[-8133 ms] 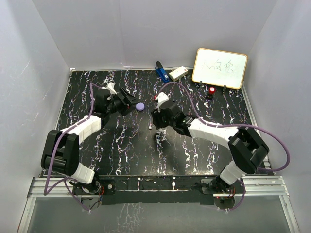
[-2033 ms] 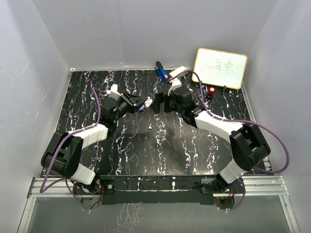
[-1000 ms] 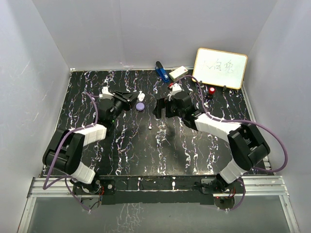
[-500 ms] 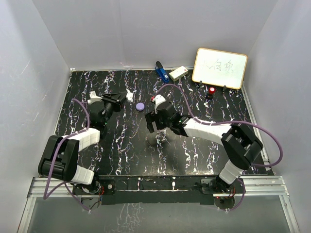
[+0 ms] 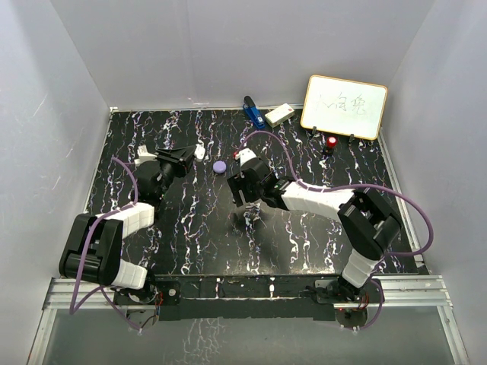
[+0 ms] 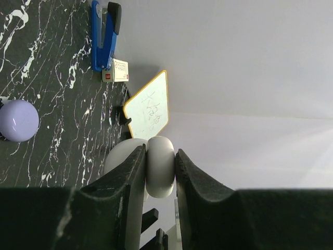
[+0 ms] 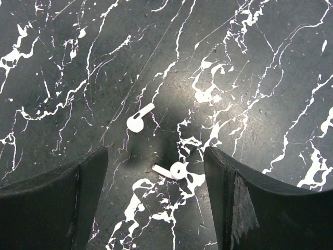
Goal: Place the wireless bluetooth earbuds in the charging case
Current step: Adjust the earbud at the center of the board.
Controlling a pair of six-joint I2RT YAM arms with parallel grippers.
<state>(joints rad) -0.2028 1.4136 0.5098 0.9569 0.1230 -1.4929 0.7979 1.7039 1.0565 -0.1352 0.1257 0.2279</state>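
Note:
Two white earbuds lie on the black marbled table in the right wrist view, one [image 7: 138, 119] farther off and one [image 7: 171, 170] between my right gripper's fingers. My right gripper [image 7: 156, 156] [image 5: 242, 195] hovers low over them, open, with nothing held. The arm hides the earbuds in the top view. My left gripper [image 6: 158, 151] [image 5: 195, 153] is lifted at the left rear, shut on a white charging case [image 6: 158, 169] [image 5: 200, 151]. A pale purple round case [image 5: 219, 166] [image 6: 18, 120] sits on the table between the two grippers.
A whiteboard [image 5: 344, 106] leans at the back right. A blue stapler [image 5: 253, 110] and a small white box [image 5: 279, 115] lie along the back edge. A red-capped knob [image 5: 332, 142] stands in front of the whiteboard. White walls enclose the table.
My right gripper has come forward and down from the back middle to over the earbuds, its jaws narrowing a little. My left gripper has swung left with the white case.

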